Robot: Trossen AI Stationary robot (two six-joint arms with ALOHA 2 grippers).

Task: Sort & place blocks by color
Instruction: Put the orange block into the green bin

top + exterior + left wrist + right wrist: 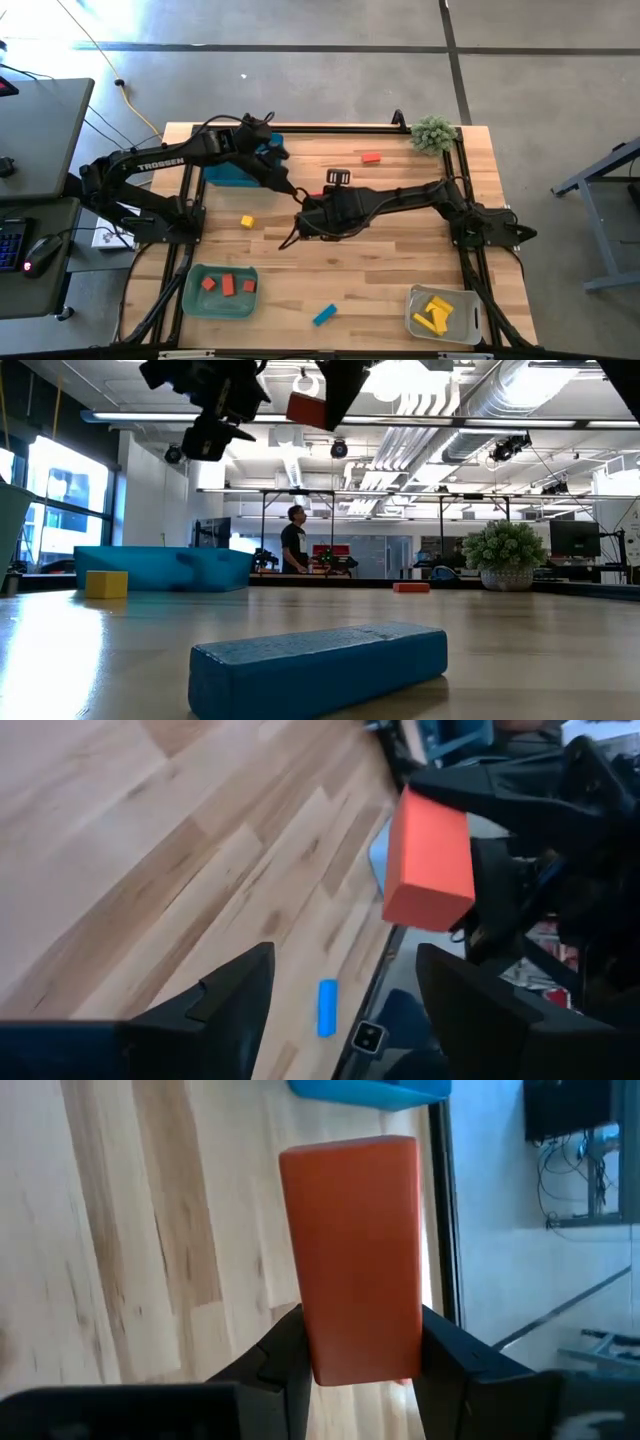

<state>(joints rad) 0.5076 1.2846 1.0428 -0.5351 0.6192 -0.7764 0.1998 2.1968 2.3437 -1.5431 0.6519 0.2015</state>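
**Red Block Held Mid-Air Between Two Arms**

Nearest the low camera lay a blue bar [318, 665], with a red block [306, 408] held high above. From overhead, both arms met at table centre. Right gripper [355, 1342] clamped the block; left gripper [340, 985] stood wide (holding nothing). Its shallow pinch could let the block slip before the green bin [192, 290].

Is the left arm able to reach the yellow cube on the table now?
Probably yes. The left end effector is open and empty, and the yellow cube lies on bare wood on its side, apart from other blocks; the right end effector holds a red block nearby.
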